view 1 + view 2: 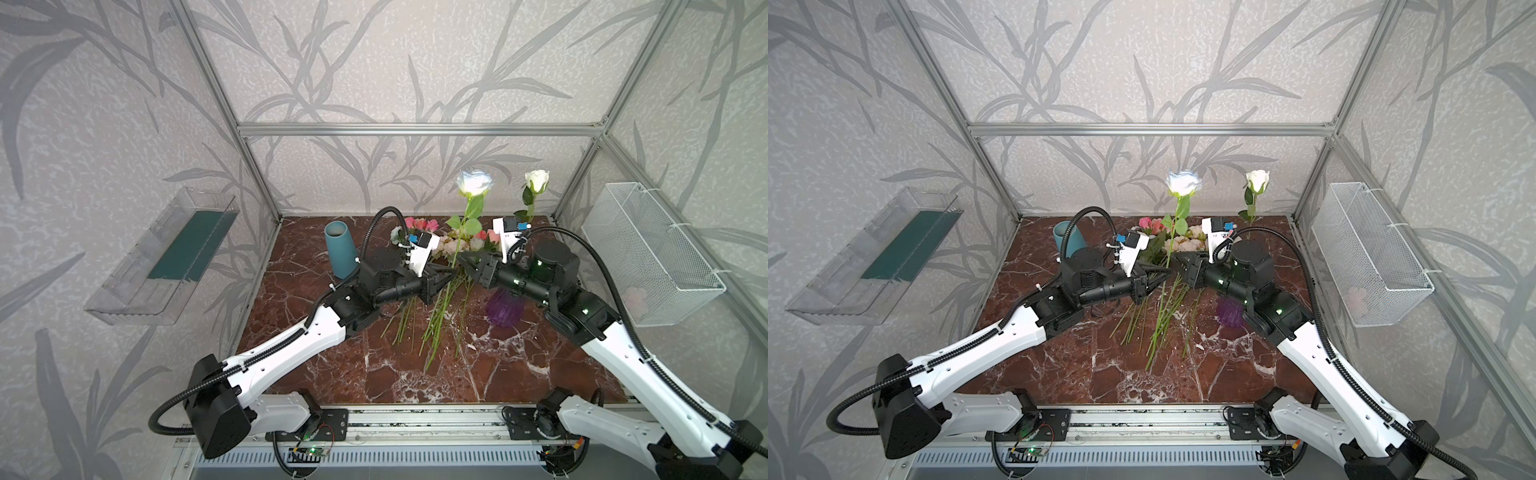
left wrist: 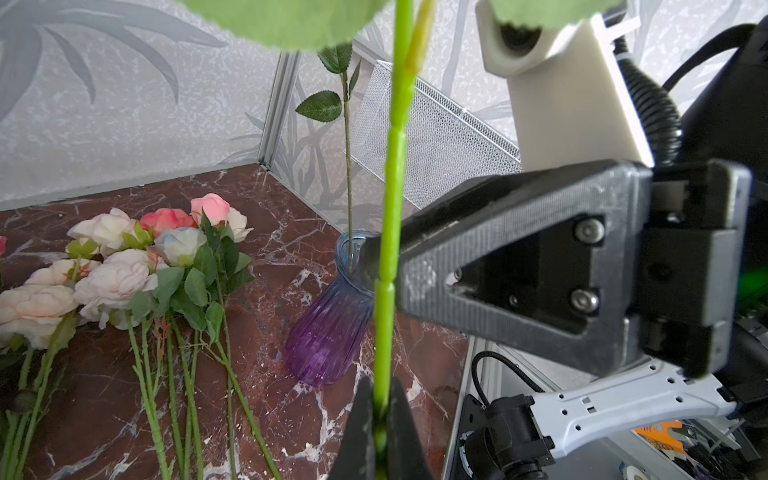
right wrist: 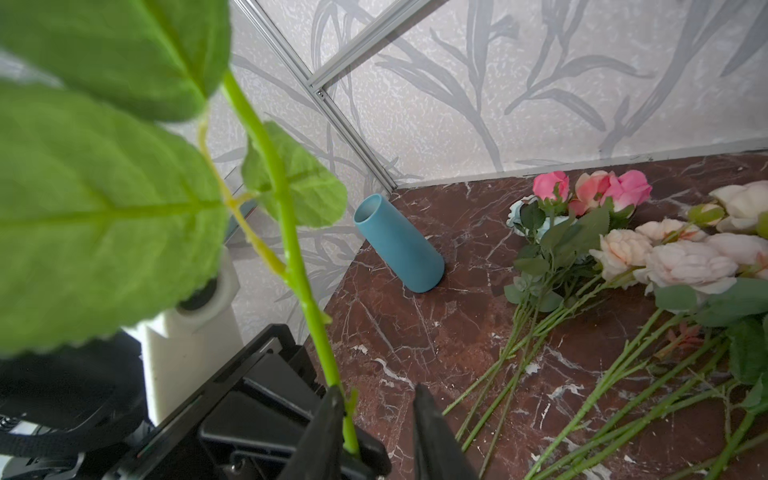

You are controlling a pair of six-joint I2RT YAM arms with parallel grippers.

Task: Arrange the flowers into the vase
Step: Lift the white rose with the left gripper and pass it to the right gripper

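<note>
Red-brown marble counter. Left gripper clamped on upright pale-blue long-stemmed rose, mid-counter; right gripper jaws apart around its stem. Purple ribbed glass vase near right edge. Risk: left releasing early, rose likely drops.

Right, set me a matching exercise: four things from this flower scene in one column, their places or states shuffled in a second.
Things
1. pale blue-white rose on a bright green stem
2. white rose with dark green leaves
3. teal cylindrical vase
4. bunch of pink and cream blooms

Places or states
A. lying flat on the brown marble table
B. standing in the purple ribbed glass vase
C. held upright in the shut left end effector
D. standing with no flower in it, towards the back left corner

Pairs: 1-C, 2-B, 3-D, 4-A
</note>
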